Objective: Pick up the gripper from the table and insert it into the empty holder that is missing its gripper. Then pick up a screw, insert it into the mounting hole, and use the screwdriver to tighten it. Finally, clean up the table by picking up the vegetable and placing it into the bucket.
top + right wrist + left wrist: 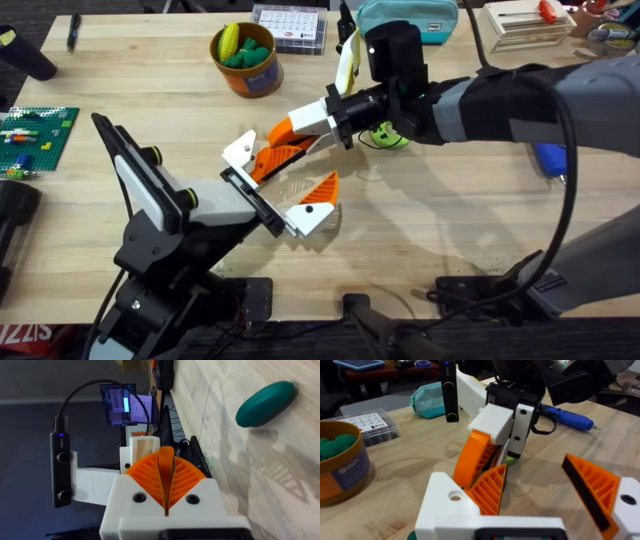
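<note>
Over the middle of the counter (150, 80), the two grippers meet. The left gripper (290, 190) has its orange fingers (322, 187) spread wide. The right gripper (268, 152) has its fingers pressed together, just by one left finger. The bucket (247, 66) sits at the back with green toys inside. The blue screwdriver (567, 416) lies behind the right arm.

No readable text. Bucket (342, 472) carries a blue four-sided sticker with tiny print, illegible. Clear parts box (290, 27) beside the bucket shows a grid of labels, too small to read. Red strip (25, 331) below the left arm base has white characters, cut off, unreadable.
</note>
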